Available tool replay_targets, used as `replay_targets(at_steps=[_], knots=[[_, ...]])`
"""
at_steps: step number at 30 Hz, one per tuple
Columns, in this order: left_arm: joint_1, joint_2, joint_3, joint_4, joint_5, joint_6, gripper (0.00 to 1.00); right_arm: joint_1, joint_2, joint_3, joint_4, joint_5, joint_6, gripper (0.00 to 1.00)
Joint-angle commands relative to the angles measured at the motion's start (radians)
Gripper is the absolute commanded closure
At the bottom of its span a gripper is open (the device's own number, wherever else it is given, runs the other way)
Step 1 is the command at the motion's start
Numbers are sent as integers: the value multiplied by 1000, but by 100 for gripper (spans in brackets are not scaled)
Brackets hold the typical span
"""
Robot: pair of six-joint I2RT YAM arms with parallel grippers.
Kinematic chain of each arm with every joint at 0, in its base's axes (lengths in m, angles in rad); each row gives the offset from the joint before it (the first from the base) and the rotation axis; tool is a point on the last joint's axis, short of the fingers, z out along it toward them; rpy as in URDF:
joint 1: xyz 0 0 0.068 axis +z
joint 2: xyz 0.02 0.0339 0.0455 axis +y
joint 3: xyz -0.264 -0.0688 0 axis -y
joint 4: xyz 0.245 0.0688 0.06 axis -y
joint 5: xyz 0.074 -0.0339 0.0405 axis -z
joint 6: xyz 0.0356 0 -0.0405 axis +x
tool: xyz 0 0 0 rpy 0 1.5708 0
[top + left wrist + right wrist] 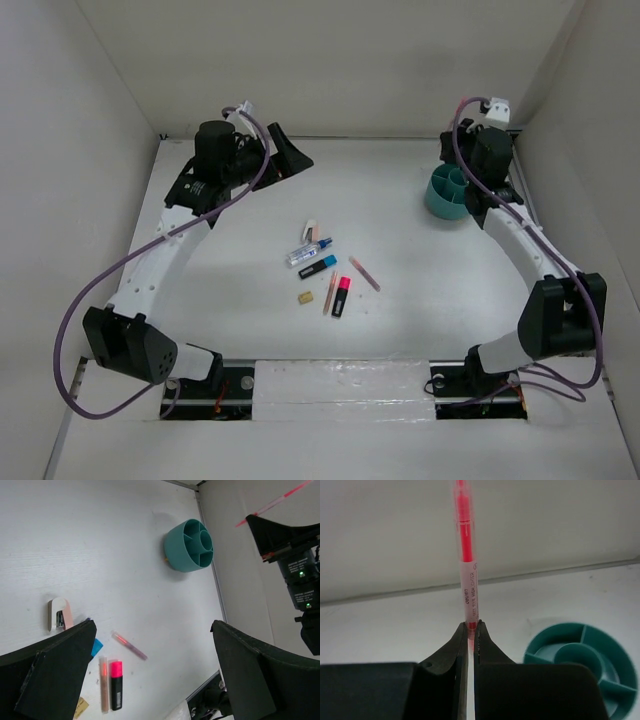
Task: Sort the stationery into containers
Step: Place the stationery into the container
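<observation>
My right gripper [471, 627] is shut on the lower end of a thin pink pen [466, 555], which sticks out past the fingertips. It hangs beside and above the teal divided cup [585, 665]. From above, the right gripper [480, 178] is at the cup [447, 192]. My left gripper [152, 630] is open and empty, raised at the back left [285, 152]. On the table lie a white-and-pink stapler [311, 230], a clear blue-capped tube [306, 251], a blue-capped highlighter [317, 266], a pink-capped highlighter [341, 296], two pink pens [364, 273] [330, 293] and a tan block [306, 297].
White walls close off the back and both sides. The left wrist view shows the cup [190, 545] near the right wall, with the right gripper's held pen [280, 500] above and to its right. A metal rail [340, 385] runs along the near edge.
</observation>
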Motion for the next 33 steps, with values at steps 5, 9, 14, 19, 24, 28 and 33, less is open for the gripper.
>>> replay_targets(at_steps=[5,9,14,19,24,28,33], knots=[[0,-53,-79,34,10,46,0,-103,34,-40,233,49,-47,100],[0,-53,-88,44,33,55,0,-152,68,-50,223,60,-56,100],[0,-53,-99,44,33,64,0,-192,88,-61,223,31,-65,100],[0,-53,-108,54,42,64,0,-203,122,-50,211,31,-87,100],[0,-19,-108,34,62,76,0,-203,142,-61,188,3,-96,100],[0,-10,-99,34,82,76,0,-203,142,-84,188,12,-96,100],[0,-10,-108,44,102,76,0,-203,142,-118,188,3,-96,100]])
